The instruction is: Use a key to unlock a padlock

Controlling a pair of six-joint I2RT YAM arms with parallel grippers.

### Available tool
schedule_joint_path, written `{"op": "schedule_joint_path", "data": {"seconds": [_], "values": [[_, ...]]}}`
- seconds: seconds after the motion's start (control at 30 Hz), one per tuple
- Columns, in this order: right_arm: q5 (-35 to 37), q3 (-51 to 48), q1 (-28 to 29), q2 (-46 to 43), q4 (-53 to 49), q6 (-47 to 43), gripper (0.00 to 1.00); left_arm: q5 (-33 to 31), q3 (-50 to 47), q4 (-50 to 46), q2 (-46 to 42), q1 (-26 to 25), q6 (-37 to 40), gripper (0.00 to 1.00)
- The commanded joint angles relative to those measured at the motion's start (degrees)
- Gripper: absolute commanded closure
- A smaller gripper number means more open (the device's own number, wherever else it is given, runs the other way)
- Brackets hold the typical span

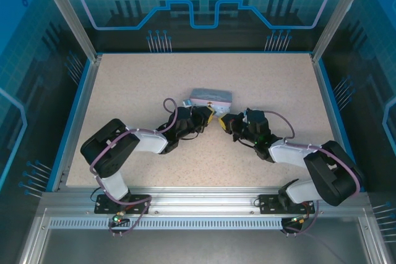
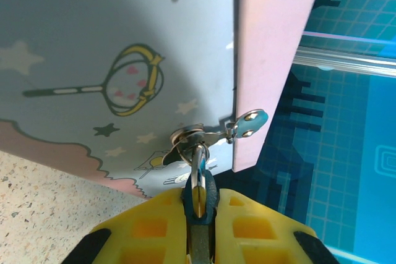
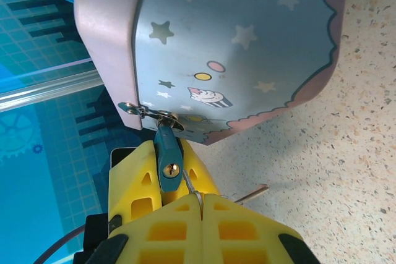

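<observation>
Left wrist camera: my left pincer (image 2: 199, 207) pinches the small dark padlock (image 2: 198, 183), whose shackle passes through the hasp (image 2: 247, 123) at the edge of the cartoon-printed tin (image 2: 93, 41). My right pincer (image 3: 202, 205) is pressed together just beside the padlock's brassy keyhole.

The black-and-white left arm (image 1: 133, 143) and right arm (image 1: 297, 153) angle inward with elbows out. The yellow two-finger left end effector (image 1: 210, 115) pinches a tiny dark-blue padlock (image 2: 199, 195). Just beside its tips, the yellow right end effector (image 1: 226, 122) has its fingers pressed together.
</observation>
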Motion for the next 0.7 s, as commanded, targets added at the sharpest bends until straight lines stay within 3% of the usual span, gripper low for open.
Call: {"op": "schedule_joint_path", "data": {"seconds": [0.0,0.67], "values": [[0.71,2.05,0.94,0.53,1.93,-0.03,1.00,-1.14,-0.53,4.41,0.41,-0.39,-0.85,1.00],[0.42,2.94,0.94,2.80,2.80,-0.51,1.00,-1.01,-0.26,5.48,1.00,-0.40,-1.16,1.00]]}}
